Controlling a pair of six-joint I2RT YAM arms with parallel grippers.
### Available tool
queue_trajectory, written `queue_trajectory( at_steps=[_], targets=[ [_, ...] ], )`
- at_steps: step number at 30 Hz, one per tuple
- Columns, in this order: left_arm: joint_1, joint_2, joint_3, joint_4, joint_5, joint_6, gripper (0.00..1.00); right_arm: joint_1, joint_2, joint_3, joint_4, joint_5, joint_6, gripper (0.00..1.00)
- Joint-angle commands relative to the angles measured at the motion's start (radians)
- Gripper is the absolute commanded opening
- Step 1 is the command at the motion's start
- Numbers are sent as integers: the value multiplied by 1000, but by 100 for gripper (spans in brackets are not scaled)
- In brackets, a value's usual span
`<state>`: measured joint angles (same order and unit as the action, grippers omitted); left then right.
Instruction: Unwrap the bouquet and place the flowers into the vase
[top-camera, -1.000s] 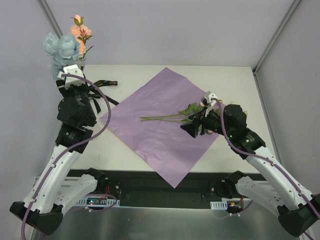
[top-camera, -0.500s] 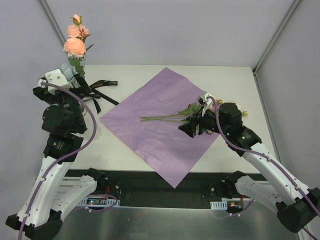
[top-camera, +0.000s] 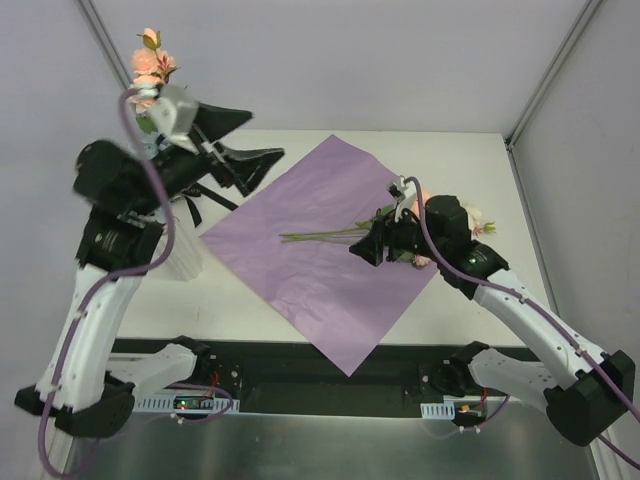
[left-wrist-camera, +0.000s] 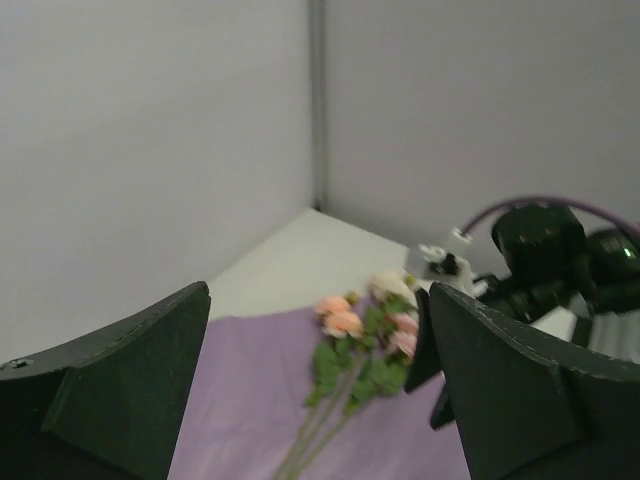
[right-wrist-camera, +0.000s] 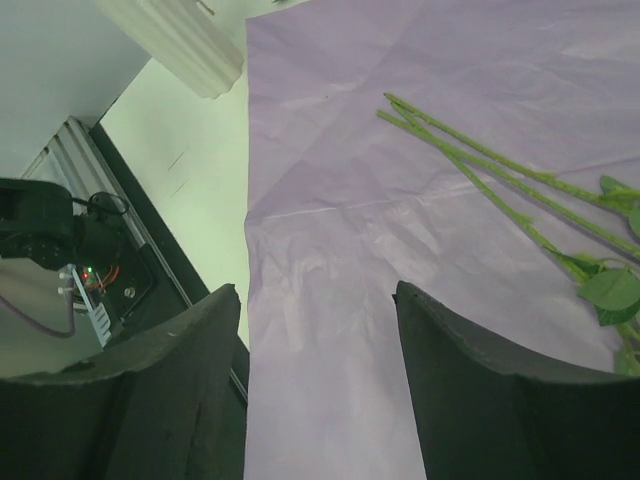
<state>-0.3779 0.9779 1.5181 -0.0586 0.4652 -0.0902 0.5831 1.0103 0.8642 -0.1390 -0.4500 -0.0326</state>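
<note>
The bouquet lies unwrapped: its purple paper (top-camera: 320, 270) is spread flat mid-table. Several flowers (top-camera: 330, 236) lie on it, stems pointing left and blooms beside my right arm; the left wrist view shows them ahead (left-wrist-camera: 358, 335). Peach and pink flowers (top-camera: 150, 65) rise at the far left above the white ribbed vase (top-camera: 187, 250), whose mouth my left arm hides. My left gripper (top-camera: 266, 133) is raised, pointing right, open and empty. My right gripper (top-camera: 362, 250) hangs open over the paper (right-wrist-camera: 330, 250), just short of the stems (right-wrist-camera: 470, 160). The vase (right-wrist-camera: 180, 40) shows at the top left of the right wrist view.
A black ribbon (top-camera: 200, 205) lies on the table between the vase and the paper, partly behind my left arm. Grey walls close in the table on the left, back and right. The arm bases and a metal rail (top-camera: 320, 385) run along the near edge.
My left gripper has opened, letting go of the pale blue flower by the vase, then risen and swung right. The right gripper has edged slightly left over the paper.
</note>
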Motion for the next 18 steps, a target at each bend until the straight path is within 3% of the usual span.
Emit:
queue_trajectory(
  at_steps=[1, 6, 8, 9, 10, 13, 18],
  targets=[
    [7, 218, 17, -96, 450, -204, 86, 3, 36, 45, 52, 127, 196, 66],
    [-24, 401, 1, -145, 491, -224, 72, -8, 79, -1, 41, 390, 543, 65],
    [-58, 426, -13, -194, 399, -174, 69, -5, 112, 10, -60, 517, 635, 62],
    [-71, 430, -31, -245, 335, -114, 68, -8, 149, 13, -86, 539, 711, 61],
    [-85, 433, -36, -279, 178, -80, 68, -8, 168, 21, -105, 551, 753, 57],
    [-131, 441, -53, -380, -4, 30, 68, -2, 237, 21, -99, 560, 882, 53],
    [-167, 410, -88, -414, -82, 122, 70, -3, 402, 91, -71, 565, 999, 39]
  ],
)
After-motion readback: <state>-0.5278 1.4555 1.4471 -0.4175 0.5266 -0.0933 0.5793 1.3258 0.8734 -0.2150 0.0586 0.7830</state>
